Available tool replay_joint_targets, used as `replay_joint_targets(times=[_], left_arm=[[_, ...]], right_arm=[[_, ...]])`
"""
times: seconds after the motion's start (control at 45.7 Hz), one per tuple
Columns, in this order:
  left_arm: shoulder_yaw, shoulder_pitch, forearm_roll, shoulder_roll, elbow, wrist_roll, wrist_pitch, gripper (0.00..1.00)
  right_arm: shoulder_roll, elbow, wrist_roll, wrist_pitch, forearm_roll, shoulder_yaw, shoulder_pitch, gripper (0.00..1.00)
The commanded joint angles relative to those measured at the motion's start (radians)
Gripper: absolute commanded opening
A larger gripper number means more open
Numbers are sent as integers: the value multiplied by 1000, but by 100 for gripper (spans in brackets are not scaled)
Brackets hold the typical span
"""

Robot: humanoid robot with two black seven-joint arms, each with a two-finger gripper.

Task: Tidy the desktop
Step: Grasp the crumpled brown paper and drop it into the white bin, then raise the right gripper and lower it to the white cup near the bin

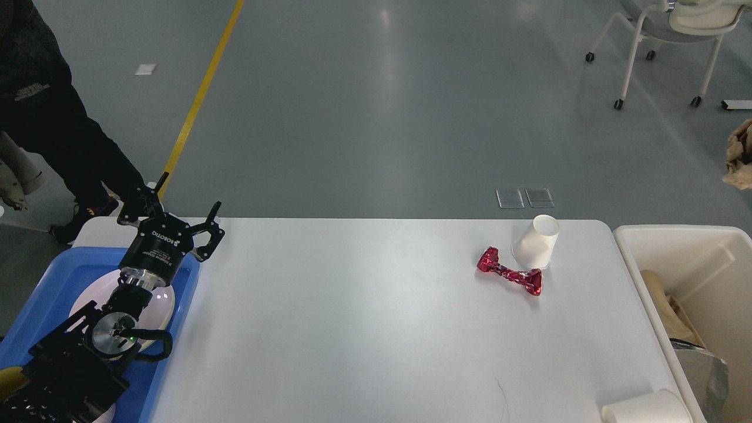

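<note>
The white desktop point(352, 329) fills the lower half of the head view. A crumpled red foil wrapper point(509, 274) lies on it at the far right, touching a white paper cup point(536, 241) that stands mouth down. My left gripper point(175, 205) is open and empty above the far left corner of the desktop, over the back edge of the blue tray point(64, 264). My right gripper is out of view. A piece of crumpled brown paper point(740, 155) shows at the right edge of the view, above the cream bin point(628, 241).
The blue tray holds a white plate point(167, 305) under my left arm. The cream bin holds brown paper and foil. A white roll point(646, 408) lies at the desktop's near right corner. A person point(53, 129) stands at the far left. A wheeled chair point(664, 35) stands at the far right.
</note>
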Motion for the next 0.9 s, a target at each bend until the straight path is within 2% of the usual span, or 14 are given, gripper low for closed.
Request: replay_joint_targets(times=[0.0,0.066,0.175,0.219,0.35,0.438,0.504,0.526,0.569,0.613,0.635,0.701,0.745,0.876], left_arm=[[0,0,0,0,0,0,0,100],[0,0,0,0,0,0,0,100],[0,0,0,0,0,0,0,100],[0,0,0,0,0,0,0,100],[0,0,0,0,0,0,0,100],[0,0,0,0,0,0,0,100],[0,0,1,0,0,0,0,100],[0,0,0,0,0,0,0,100],[0,0,0,0,0,0,0,100],[0,0,0,0,0,0,0,100],[0,0,1,0,0,0,0,100],[0,0,0,0,0,0,0,100],[0,0,0,0,0,0,0,100],[0,0,0,0,0,0,0,100]], right_arm=[[94,-417,-40,-61,217,73,-757,0],[158,-505,-67,-64,309,105,-906,0],[174,-506,-201,-106,353,127,-943,0],[175,-503,-238,-143,354,129,-951,0],[185,-503,-267,-199,368,138,-980,0],[186,-503,-282,-206,368,153,-980,5],[191,-503,-285,-208,368,156,-982,17],[194,-503,-285,-208,368,158,-982,26],[195,-503,-285,-208,368,156,-983,51],[198,-502,-285,-209,370,161,-983,87],[200,-502,-285,-211,371,167,-983,92],[200,-500,-285,-211,370,184,-983,94],[198,-494,-285,-211,370,196,-982,99],[189,-457,-282,-211,370,204,-960,100]])
